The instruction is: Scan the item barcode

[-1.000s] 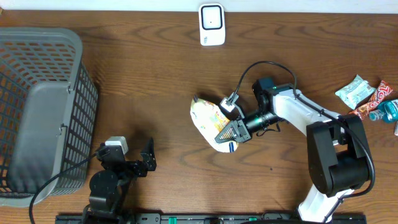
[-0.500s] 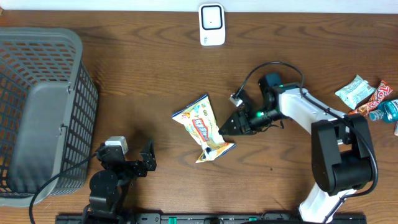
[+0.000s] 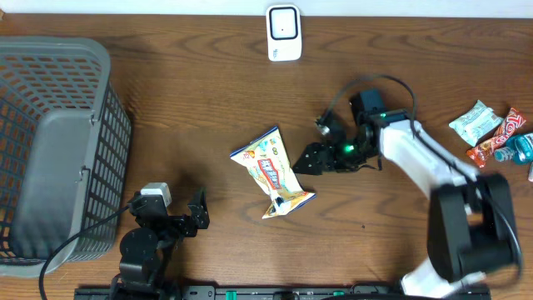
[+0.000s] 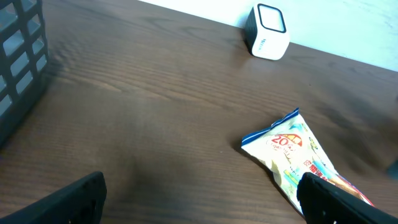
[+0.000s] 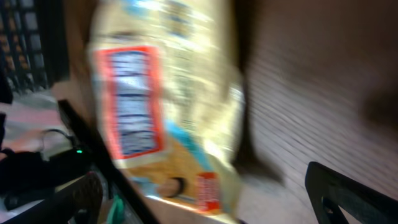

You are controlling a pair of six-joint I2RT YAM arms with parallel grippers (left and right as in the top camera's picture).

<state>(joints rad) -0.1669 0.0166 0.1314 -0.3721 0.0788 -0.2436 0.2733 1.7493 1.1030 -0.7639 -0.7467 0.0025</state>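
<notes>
1. We are seeing the bag [image 3: 272, 171] lying flat near the middle of the counter [image 3: 183, 100], printed face up.
2. The white scanner [image 3: 283, 33] is standing at the far edge of the counter, well apart from the bag.
3. The right pincer [image 3: 301, 162] is sitting low, just beside the bag's right edge. Its fingers [image 5: 348, 193] are standing wide apart in the wrist view and are clamping nothing. We cannot tell whether a tip is touching the wrapper.
4. The right wrist view is coming through blurred. The bag is filling its upper middle, with a red-bordered panel showing on the wrapper.
5. The left pincer [image 3: 200, 212] is resting at the near edge of the counter, just right of the basket [image 3: 50, 150]. Its fingers [image 4: 68, 199] are spread apart and empty, well apart from the bag.
6. A few sweets [image 3: 491, 133] are lying at the right edge of the counter.
</notes>
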